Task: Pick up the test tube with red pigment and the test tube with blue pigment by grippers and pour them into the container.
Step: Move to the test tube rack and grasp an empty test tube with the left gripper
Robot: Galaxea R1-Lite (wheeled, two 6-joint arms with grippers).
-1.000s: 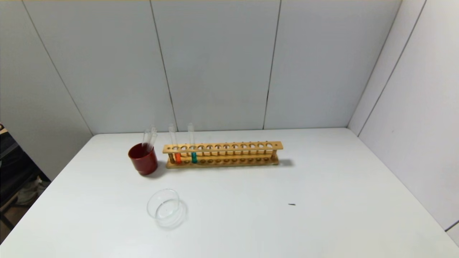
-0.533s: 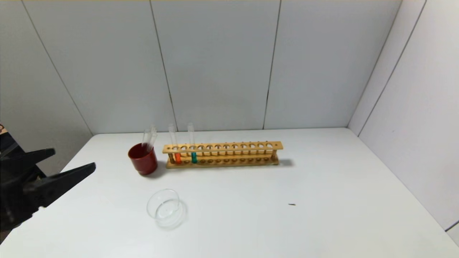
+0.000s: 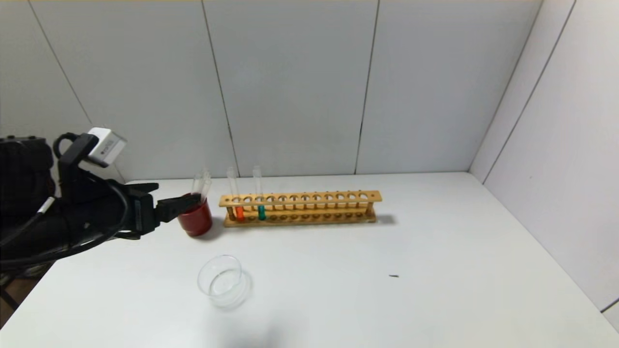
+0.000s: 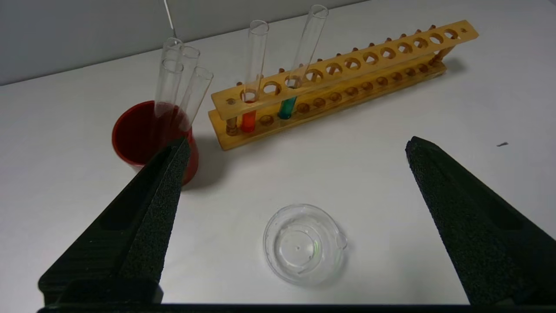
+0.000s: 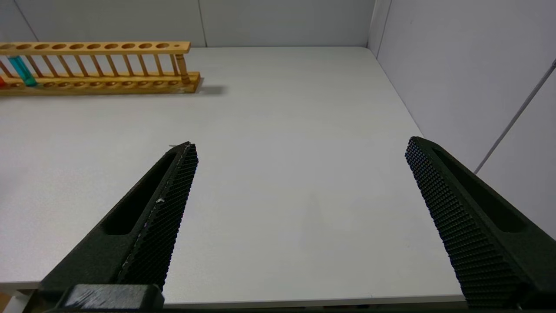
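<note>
Leftmost, the left hand point(image 3: 167, 200) hovers with fingers spread wide, holding nothing, just left of the wooden rack point(image 3: 300, 208), beside a red cup point(image 3: 196, 220) of clear tubes. At the rack's left end stand the test tube with red pigment point(image 3: 239, 209), then the test tube with blue pigment point(image 3: 261, 208). The container point(image 3: 220, 280) sits on the table point(image 3: 435, 290) in front of the rack's left end. The right hand point(image 5: 299, 152), wide and empty, hovers off the rack's right end.
</note>
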